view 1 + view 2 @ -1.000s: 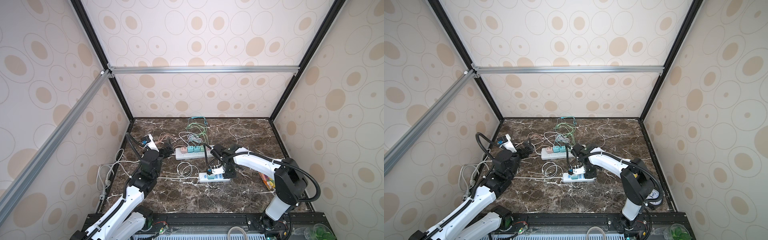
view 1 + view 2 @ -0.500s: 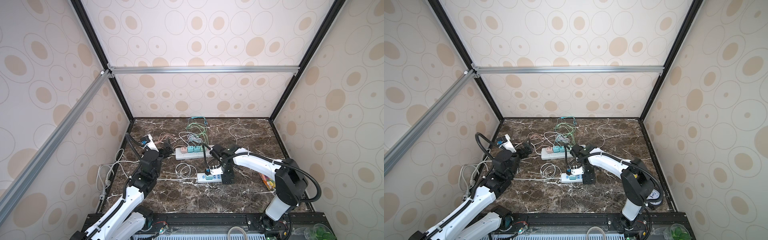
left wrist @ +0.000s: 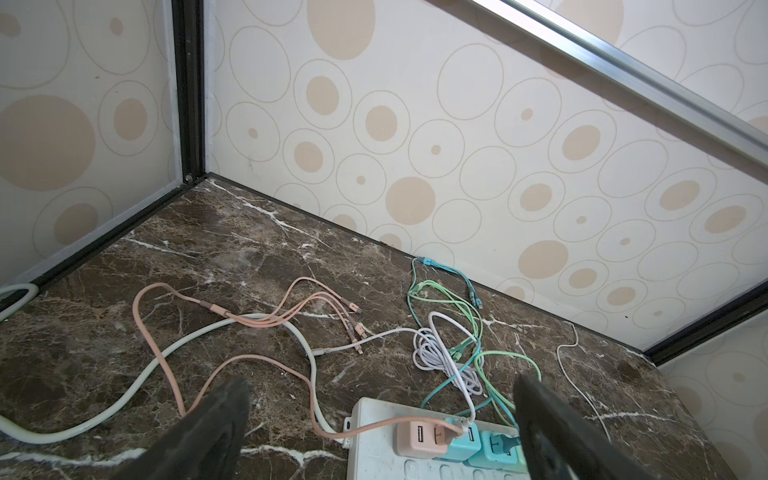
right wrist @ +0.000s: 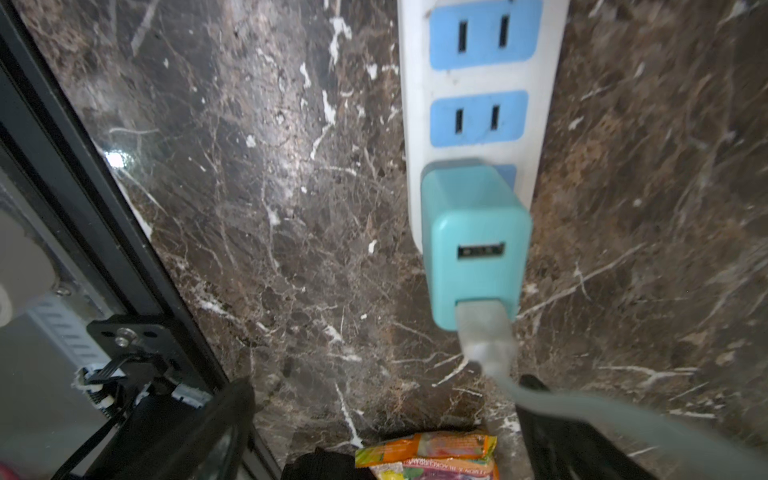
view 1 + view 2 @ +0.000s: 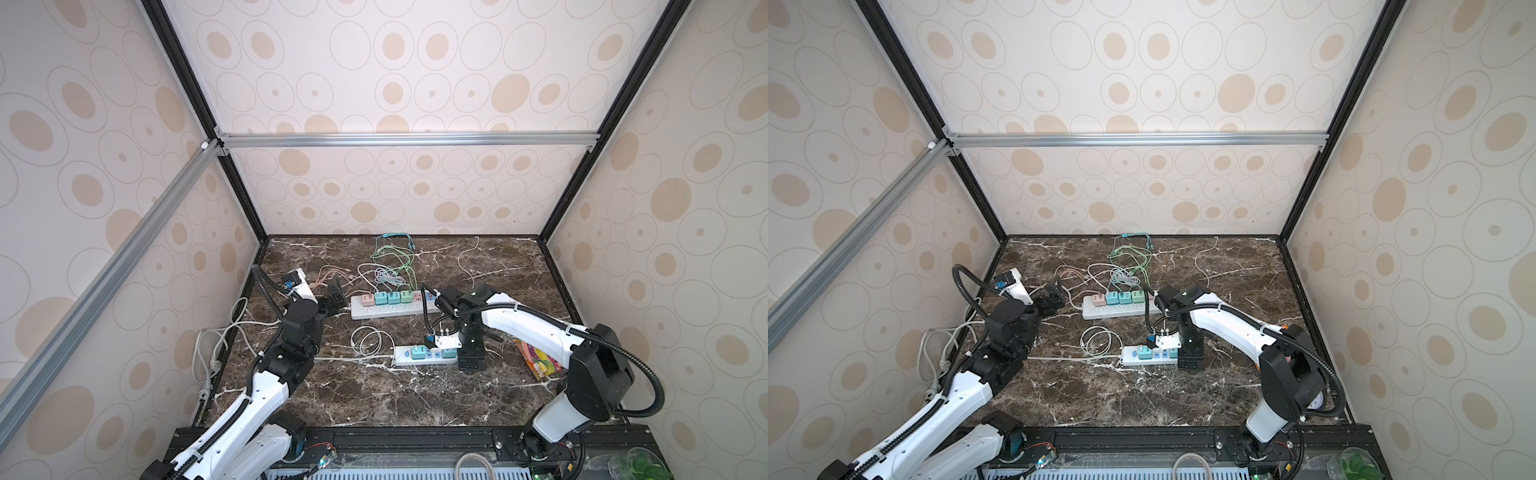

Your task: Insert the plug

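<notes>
A teal plug point(image 4: 478, 245) sits in the end socket of the near white power strip point(image 4: 415, 124), with a grey cable leaving it. In both top views it is the strip's rightmost plug point(image 5: 447, 353) point(image 5: 1172, 353). My right gripper point(image 4: 386, 419) point(image 5: 471, 363) point(image 5: 1190, 359) stands open just past that end of the strip point(image 5: 401, 356), holding nothing. Its fingers point(image 4: 224, 415) are clear of the plug. My left gripper point(image 3: 380, 395) point(image 5: 334, 297) point(image 5: 1052, 297) is open and empty raised to the left of the far strip point(image 3: 374, 453) point(image 5: 395, 311).
The far strip holds a pink charger point(image 3: 419, 436) and teal and green ones. Loose pink, white and green cables point(image 3: 440, 353) lie behind it, and a white coil point(image 5: 368, 338) lies between the strips. A bright snack packet point(image 5: 540, 359) point(image 4: 428, 453) lies right of my right gripper.
My right gripper opened, let go of the teal plug and drew back a little to the right end of the near strip. The left arm has not moved.
</notes>
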`<state>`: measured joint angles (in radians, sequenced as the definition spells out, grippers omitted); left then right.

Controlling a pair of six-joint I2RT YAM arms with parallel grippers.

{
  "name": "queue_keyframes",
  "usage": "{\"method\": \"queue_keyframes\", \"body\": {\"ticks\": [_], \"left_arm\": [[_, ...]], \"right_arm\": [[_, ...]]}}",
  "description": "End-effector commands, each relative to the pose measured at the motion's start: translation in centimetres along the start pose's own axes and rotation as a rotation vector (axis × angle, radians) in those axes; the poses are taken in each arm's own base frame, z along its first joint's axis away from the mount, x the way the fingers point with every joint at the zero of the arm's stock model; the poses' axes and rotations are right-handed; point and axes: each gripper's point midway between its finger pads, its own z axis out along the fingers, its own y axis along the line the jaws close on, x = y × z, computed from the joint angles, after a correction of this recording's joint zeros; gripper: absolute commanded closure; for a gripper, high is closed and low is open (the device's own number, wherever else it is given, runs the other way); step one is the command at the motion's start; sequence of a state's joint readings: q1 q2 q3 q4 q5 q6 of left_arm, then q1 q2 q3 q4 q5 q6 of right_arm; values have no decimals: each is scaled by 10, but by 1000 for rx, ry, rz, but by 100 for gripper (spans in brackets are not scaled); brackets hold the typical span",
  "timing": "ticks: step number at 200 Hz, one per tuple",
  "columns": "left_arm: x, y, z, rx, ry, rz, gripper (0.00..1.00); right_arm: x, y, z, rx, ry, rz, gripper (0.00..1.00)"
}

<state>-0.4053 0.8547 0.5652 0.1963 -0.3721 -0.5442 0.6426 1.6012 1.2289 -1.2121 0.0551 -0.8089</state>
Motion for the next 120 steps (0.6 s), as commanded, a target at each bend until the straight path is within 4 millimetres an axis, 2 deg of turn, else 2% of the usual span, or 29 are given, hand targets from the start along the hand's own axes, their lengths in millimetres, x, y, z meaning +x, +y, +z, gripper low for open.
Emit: {"method": "queue_keyframes", "body": {"ticks": [1, 19, 43, 60, 73, 86, 98, 110, 120], "left_arm": [[-18, 2, 0, -30, -47, 20, 2], [-20, 5, 1, -51, -57, 43, 2], [-25, 15, 1, -109, -85, 87, 2], [-27, 30, 3, -189, -118, 96, 1], [-29, 42, 4, -225, -150, 84, 2], [-30, 53, 6, -253, -165, 82, 1], [-28, 63, 7, -300, -171, 108, 1], [-22, 78, 8, -373, -164, 147, 2], [-16, 91, 9, -432, -151, 173, 2]], "right_arm": [[21, -3, -25, 18, -3, 68, 0], [22, -22, -40, 139, -76, 99, 0], [15, -72, -63, 411, -246, 187, 1], [11, -106, -91, 605, -417, 299, 1], [17, -130, -117, 754, -550, 433, 1], [34, -152, -139, 885, -672, 612, 1], [58, -165, -147, 963, -744, 775, 0], [79, -173, -143, 998, -781, 919, 1], [104, -180, -135, 1029, -781, 1050, 1]]}}
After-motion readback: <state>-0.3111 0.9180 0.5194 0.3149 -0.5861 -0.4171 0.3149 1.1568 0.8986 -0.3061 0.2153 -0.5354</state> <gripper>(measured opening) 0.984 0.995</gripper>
